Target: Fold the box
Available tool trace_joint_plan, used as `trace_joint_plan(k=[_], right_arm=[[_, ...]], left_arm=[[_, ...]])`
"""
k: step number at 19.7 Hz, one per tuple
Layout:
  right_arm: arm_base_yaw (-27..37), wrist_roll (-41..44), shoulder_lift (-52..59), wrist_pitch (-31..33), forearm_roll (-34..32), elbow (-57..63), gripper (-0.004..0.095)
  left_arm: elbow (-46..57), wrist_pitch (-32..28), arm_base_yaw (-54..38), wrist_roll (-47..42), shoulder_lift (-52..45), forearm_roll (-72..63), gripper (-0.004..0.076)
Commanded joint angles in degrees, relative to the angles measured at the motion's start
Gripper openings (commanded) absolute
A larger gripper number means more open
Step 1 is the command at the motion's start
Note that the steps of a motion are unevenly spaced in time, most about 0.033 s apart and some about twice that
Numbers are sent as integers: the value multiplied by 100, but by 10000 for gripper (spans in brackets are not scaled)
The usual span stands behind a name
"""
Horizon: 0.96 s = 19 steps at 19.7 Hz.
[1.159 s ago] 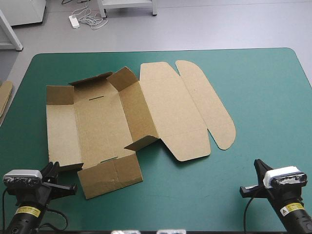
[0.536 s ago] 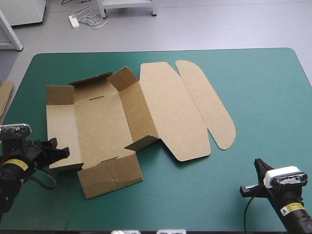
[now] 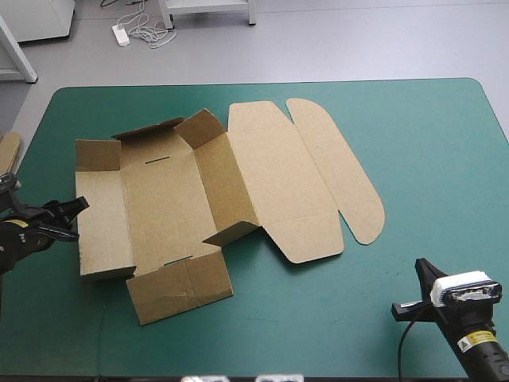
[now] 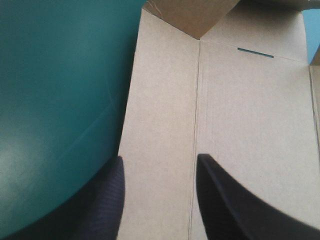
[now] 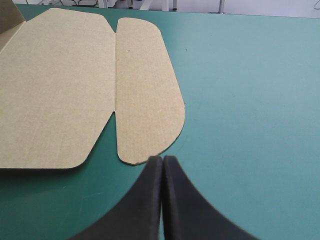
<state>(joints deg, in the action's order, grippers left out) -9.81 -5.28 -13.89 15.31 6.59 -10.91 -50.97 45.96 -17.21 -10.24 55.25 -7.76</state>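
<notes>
On the left and middle of the teal-green cover (image 3: pixel 429 143) lies the box (image 3: pixel 199 191), a cut sheet of brown board, mostly flat and open. Its wide lid panel lies flat on the box's right side and ends in a long rounded flap. The base panel bears a thin slot at its far end and another at its near end. Short flaps stand raised at the box's far corners, and one more tilts up at the near corner where base meets lid. A broad flap at the near end lies low on the cover.

The box's left edge runs close to the table's left edge. A narrow band of cover lies beyond the box's far side, a wider one at its near side, and a broad stretch on its right.

The left gripper (image 4: pixel 160 157) straddles the box's left edge, fingers spread, one over the left panel and one over the cover.

The right gripper (image 5: pixel 162 158) sits well apart, nearer than the rounded flap, fingers pressed into one point.

More board (image 3: pixel 8 155) shows left of the box at the table's edge.
</notes>
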Motion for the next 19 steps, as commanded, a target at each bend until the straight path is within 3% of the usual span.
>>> trace_joint_plan(k=[1, 5, 10, 14, 19], right_arm=[[7, -42, -68, -476, 15, -152, -19], [-109, -42, -68, -612, -6, -152, -19], [-524, -109, -68, -1029, -132, -253, -19], [-760, -414, -68, -1804, -206, -253, -19], [-771, -473, -68, -1843, -196, -253, -17]], left_arm=[[-203, -52, -888, 1524, 240, -1471, 333], [-193, 418, -1559, 3565, 890, -3065, 333], [318, 731, -2058, 3790, 1102, -3204, 333], [1372, -118, -2127, 3863, 820, -3062, 333], [1857, -397, -2127, 4865, 820, -4015, 333]])
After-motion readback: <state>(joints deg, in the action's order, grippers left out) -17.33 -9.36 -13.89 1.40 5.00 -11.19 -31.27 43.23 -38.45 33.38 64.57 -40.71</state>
